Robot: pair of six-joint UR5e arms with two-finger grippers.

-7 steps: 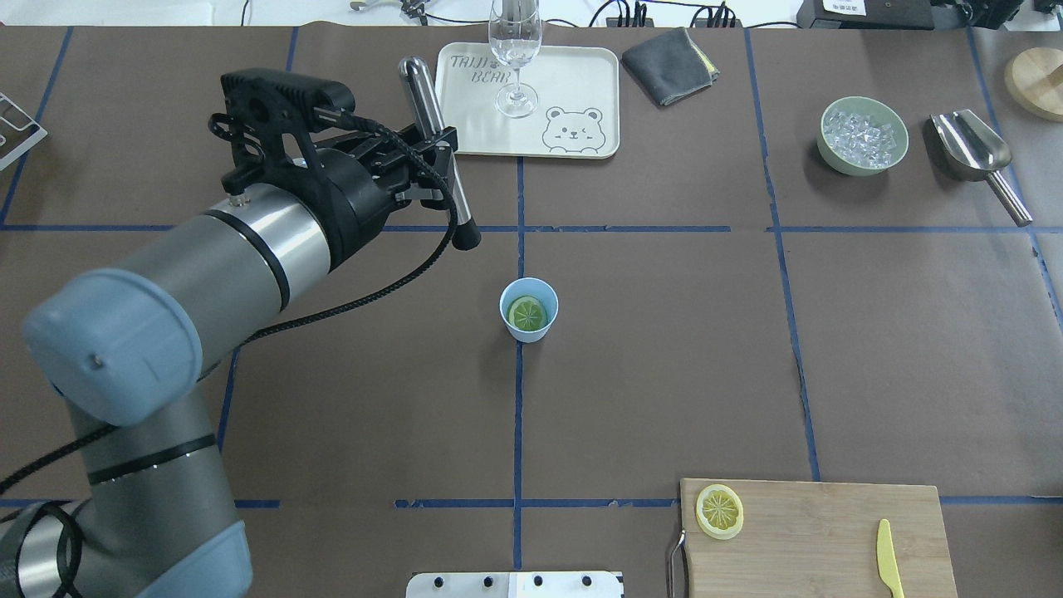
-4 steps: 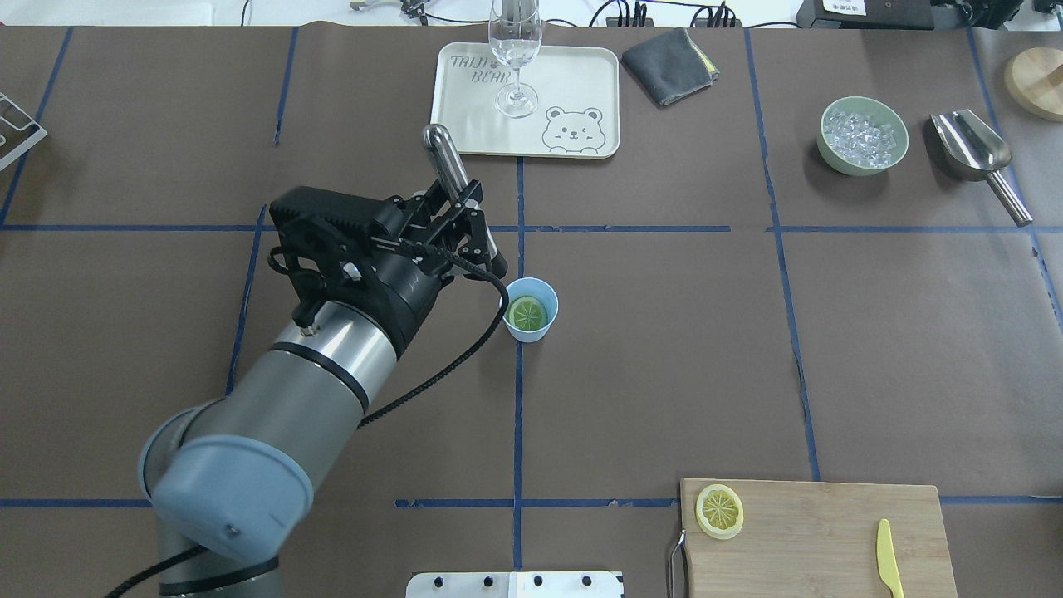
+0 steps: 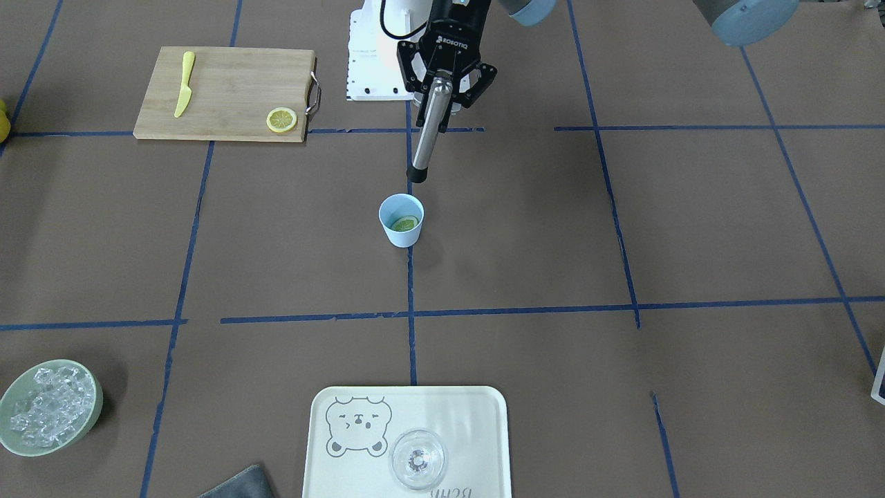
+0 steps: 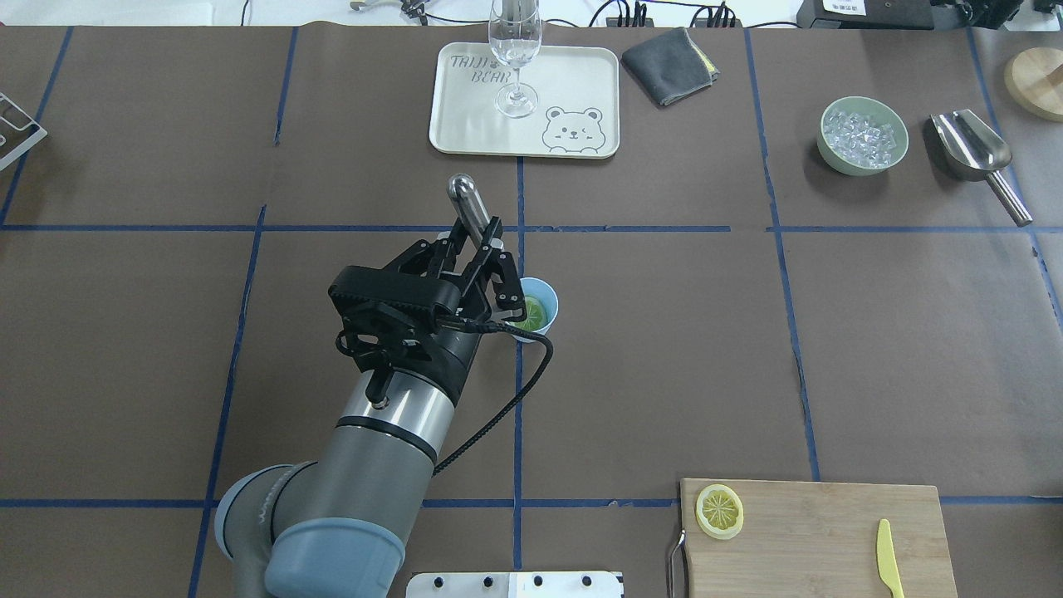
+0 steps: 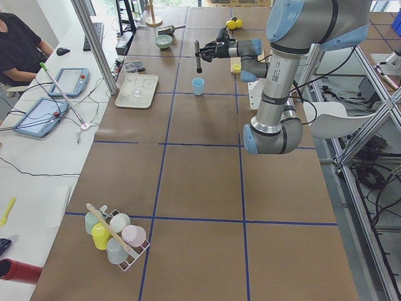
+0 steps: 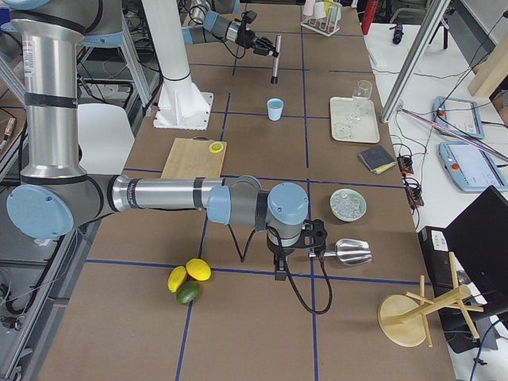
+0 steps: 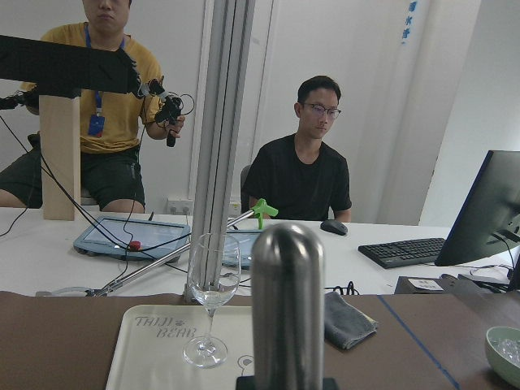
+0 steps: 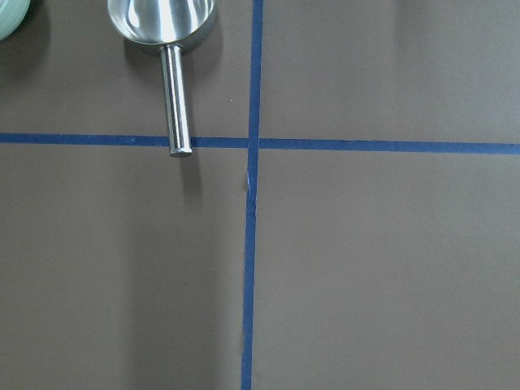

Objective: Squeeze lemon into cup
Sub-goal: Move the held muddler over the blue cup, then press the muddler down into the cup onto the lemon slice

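The light-blue cup [image 3: 402, 232] stands at the table's middle with a lemon slice [image 3: 405, 223] lying flat inside. In the overhead view the cup [image 4: 544, 295] is partly covered by my left gripper [image 4: 484, 249]. My left gripper [image 3: 444, 93] is shut on a steel muddler [image 3: 429, 128] with a black tip. The muddler hangs tilted, its tip just above the cup's rim on the robot's side. The muddler's rounded top stands in the lower middle of the left wrist view [image 7: 286, 309]. My right gripper [image 6: 280, 266] hovers near the scoop; it is open.
A second lemon slice [image 4: 719, 511] and a yellow knife [image 4: 889, 558] lie on a cutting board [image 4: 814, 531]. At the back are a tray [image 4: 573, 83] with a wine glass [image 4: 515, 50], a grey cloth [image 4: 669, 65], an ice bowl [image 4: 862, 136] and a metal scoop [image 4: 976, 154].
My left arm has swung from the far left toward the table's middle, carrying the muddler until it is over the cup. The cup and lemon slice have not moved.
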